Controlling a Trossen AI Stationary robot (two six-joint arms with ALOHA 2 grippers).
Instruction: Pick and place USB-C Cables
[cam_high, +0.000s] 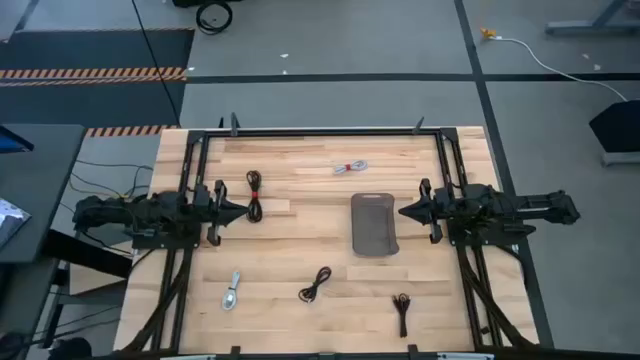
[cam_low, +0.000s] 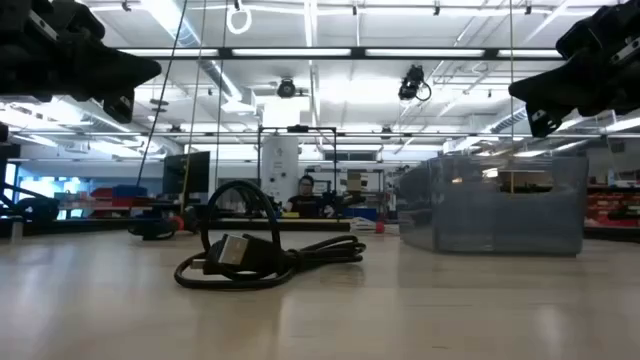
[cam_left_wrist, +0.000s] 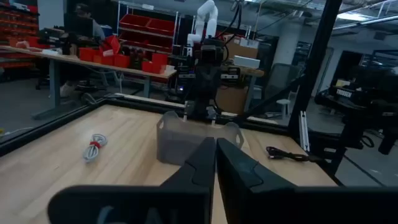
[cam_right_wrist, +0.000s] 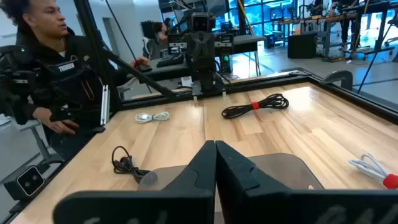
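Closest to the low camera, a black coiled USB-C cable (cam_low: 262, 258) is lying loose on the wooden table (cam_high: 300, 230), plug facing the lens. Looking down from above, the grey tray (cam_high: 374, 224) is sitting a bit right of centre and it's holding nothing at all. The cables are all scattered around it on the wood: a black one with a red tie (cam_high: 254, 193) out at 9 o'clock, a white one with a red tie (cam_high: 350, 167) at 11, a white one (cam_high: 232, 292) and a black one (cam_high: 316, 285) at 7 to 8, and another black one (cam_high: 402, 308) at 5. The left gripper (cam_high: 243, 211) is hovering pinched closed, tips just beside the red-tied black cable, not touching. The right gripper (cam_high: 403, 212) is also closed on nothing, pointing at the tray's right edge.
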